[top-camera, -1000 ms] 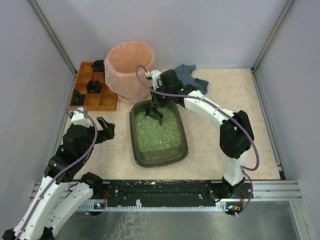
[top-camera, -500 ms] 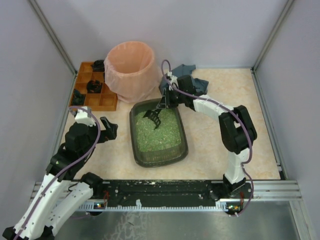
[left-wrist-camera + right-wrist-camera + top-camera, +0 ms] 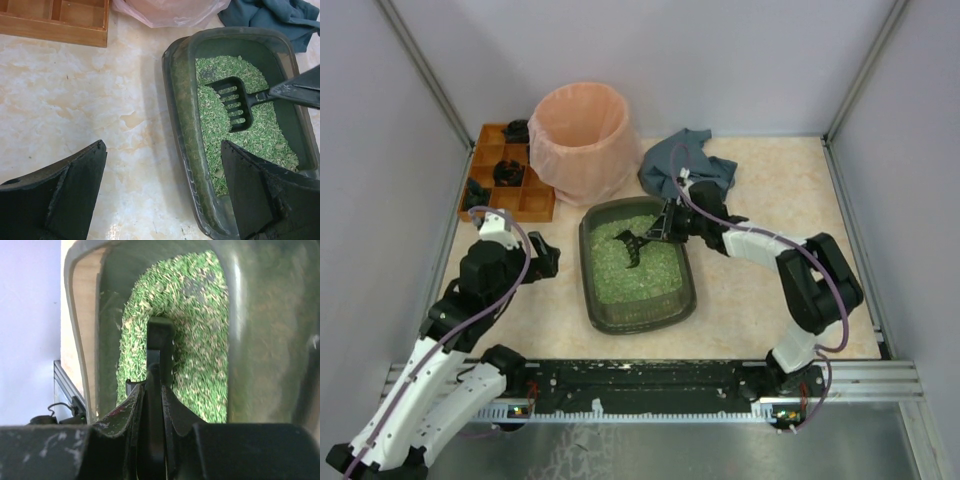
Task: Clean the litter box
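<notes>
The litter box (image 3: pixel 588 262) is a dark olive-grey tray with green litter in the middle of the table; it also shows in the left wrist view (image 3: pixel 182 107) and the right wrist view (image 3: pixel 250 330). My right gripper (image 3: pixel 666 227) is shut on the handle of a black slotted scoop (image 3: pixel 631 244), whose head rests low over the litter at the far end (image 3: pixel 231 101), (image 3: pixel 160 340). My left gripper (image 3: pixel 542 257) is open and empty, left of the box, its jaws well above the table.
A round pink-lined bin (image 3: pixel 582 138) stands behind the box. An orange compartmented wooden tray (image 3: pixel 532 204) with small black items sits at the back left. A blue-grey cloth (image 3: pixel 682 160) lies behind the right arm. Grey walls enclose the table.
My right gripper has swung right and nearer, lowering the scoop from the box's far edge over the litter. My left gripper has moved slightly towards the box.
</notes>
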You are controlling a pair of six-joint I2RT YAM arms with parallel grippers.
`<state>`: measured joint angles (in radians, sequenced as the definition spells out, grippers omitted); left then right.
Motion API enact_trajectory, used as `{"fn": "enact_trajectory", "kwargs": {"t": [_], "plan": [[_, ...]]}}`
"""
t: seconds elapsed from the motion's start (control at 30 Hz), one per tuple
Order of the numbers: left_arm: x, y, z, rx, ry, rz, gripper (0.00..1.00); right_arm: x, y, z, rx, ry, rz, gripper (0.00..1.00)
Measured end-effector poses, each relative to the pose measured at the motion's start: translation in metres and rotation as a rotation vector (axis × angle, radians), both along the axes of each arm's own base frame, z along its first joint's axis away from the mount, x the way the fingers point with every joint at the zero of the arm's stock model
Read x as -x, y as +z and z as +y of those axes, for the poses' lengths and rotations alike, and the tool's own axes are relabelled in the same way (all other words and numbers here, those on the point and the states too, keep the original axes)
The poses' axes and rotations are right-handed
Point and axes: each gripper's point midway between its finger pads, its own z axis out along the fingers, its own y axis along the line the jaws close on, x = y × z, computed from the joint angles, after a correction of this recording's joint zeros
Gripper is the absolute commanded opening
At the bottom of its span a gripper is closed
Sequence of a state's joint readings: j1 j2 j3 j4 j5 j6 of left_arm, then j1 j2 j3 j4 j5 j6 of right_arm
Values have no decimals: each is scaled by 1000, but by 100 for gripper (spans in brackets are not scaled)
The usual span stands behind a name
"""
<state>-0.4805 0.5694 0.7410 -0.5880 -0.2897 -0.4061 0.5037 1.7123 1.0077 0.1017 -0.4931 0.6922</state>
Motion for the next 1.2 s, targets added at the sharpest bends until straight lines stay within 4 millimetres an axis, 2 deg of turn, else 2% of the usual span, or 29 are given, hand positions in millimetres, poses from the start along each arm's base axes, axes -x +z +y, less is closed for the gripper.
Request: {"fn": "enact_trajectory", "kwargs": {"t": [0.23, 0.43, 0.6, 0.7, 0.8, 1.0, 1.2], "plan": [[-7, -4, -3, -26, -14, 7, 100, 18, 7, -26, -66, -177, 55, 0], [-15, -10, -12, -43, -43, 28, 100, 22, 21, -43, -148, -275, 66, 0], [-25, -22, -32, -29, -115, 70, 100, 21, 42, -60, -213, -331, 32, 0], [-32, -35, -46, -25, -164, 118, 100, 22, 53, -71, -269, -357, 13, 0], [-39, -44, -57, -22, -199, 148, 100, 25, 55, -79, -320, -378, 26, 0], [-66, -38, -74, 11, -243, 146, 100, 40, 44, -84, -378, -380, 100, 0], [-87, -30, -70, 45, -230, 107, 100, 45, 53, -98, -438, -408, 94, 0]]}}
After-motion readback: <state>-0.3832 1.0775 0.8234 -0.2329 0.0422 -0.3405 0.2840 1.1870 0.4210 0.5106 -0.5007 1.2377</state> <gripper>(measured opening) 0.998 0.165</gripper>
